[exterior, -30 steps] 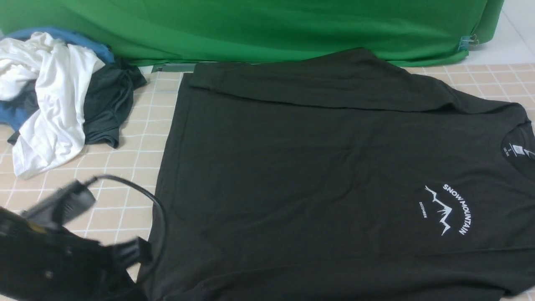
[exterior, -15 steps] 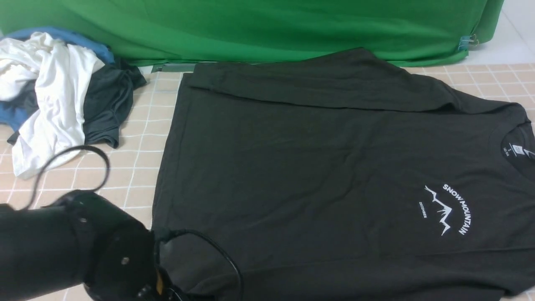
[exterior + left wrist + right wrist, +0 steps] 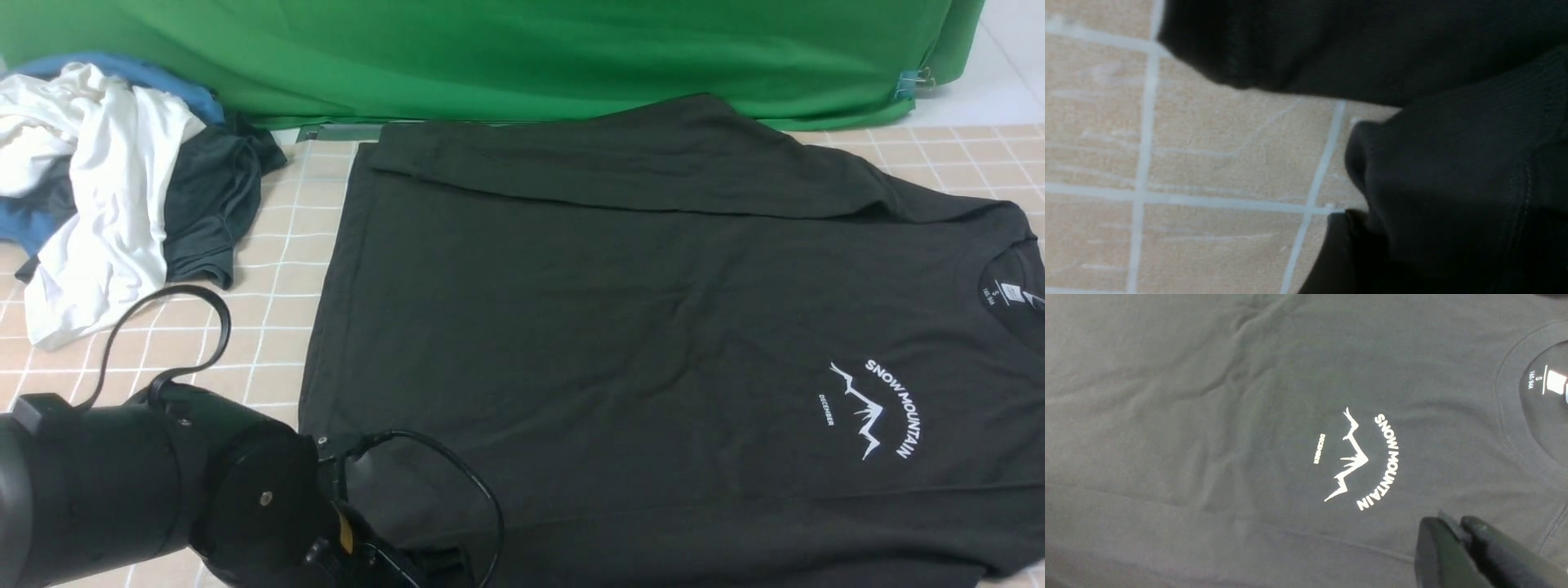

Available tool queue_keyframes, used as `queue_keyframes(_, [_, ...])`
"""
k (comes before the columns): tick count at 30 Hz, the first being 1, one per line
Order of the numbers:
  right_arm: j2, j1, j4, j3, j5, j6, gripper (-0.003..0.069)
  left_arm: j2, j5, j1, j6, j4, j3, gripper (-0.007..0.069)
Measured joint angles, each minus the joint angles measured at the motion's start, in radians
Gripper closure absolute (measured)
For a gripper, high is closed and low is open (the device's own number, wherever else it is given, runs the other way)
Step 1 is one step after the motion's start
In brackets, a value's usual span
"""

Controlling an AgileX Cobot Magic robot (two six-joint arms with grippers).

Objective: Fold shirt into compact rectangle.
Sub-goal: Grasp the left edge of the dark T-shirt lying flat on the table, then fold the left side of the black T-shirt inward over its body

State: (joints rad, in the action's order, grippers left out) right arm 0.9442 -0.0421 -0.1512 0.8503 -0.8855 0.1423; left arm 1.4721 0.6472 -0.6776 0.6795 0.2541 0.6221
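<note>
Tiled-pattern surface (image 3: 273, 273), w/ a green cloth (image 3: 522, 61) hung along its far edge. Far left you've got a heap: white garment (image 3: 118, 196), dark garment (image 3: 208, 208), blue cloth (image 3: 24, 224); it's well apart from the work, so prob. no obstacle.

Near left, your L arm (image 3: 245, 490) reaches over the shirt's near left part, its cable (image 3: 457, 461) looping above the fabric; watch for snags. L fingers (image 3: 1345, 253): one shows beside a fabric edge, the other can't be made out, so can't tell how wide they are or if they've got hold of anything.

Black shirt (image 3: 571, 327) fills centre to right, hem left, collar right, far side turned in, near side bunched. Looks soft, light, floppy; it'll sag between grips, so take the near folded edge, approx. one grip toward the hem, one toward the shoulder, & keep it taut.

R fingers (image 3: 1453, 547) are nearly together over the cloth near the logo (image 3: 1349, 457); can't tell if they pinch any.
</note>
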Motion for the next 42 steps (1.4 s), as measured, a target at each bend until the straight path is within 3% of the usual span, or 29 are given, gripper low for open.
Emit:
queue_keyframes(10, [0.0, 0.0, 0.0, 0.0, 0.005, 0.0, 0.0557, 0.039, -0.011, 0.0, -0.006, 0.017, 0.003, 0.0302])
queue_keyframes(19, [0.0, 0.0, 0.0, 0.0, 0.005, 0.0, 0.0539, 0.057, 0.005, 0.001, -0.052, 0.009, 0.007, 0.0575])
queue_keyframes(35, [0.0, 0.0, 0.0, 0.0, 0.005, 0.0, 0.0515, -0.144, -0.026, -0.002, -0.075, 0.108, -0.003, 0.0582])
queue_keyframes(39, [0.0, 0.0, 0.001, 0.0, 0.003, 0.0, 0.0513, -0.189, -0.013, 0.012, -0.074, 0.073, 0.019, 0.0582])
queue_keyframes(42, [0.0, 0.0, 0.0, 0.0, 0.003, 0.0, 0.0506, -0.203, 0.027, 0.077, -0.071, 0.0, 0.111, 0.0582])
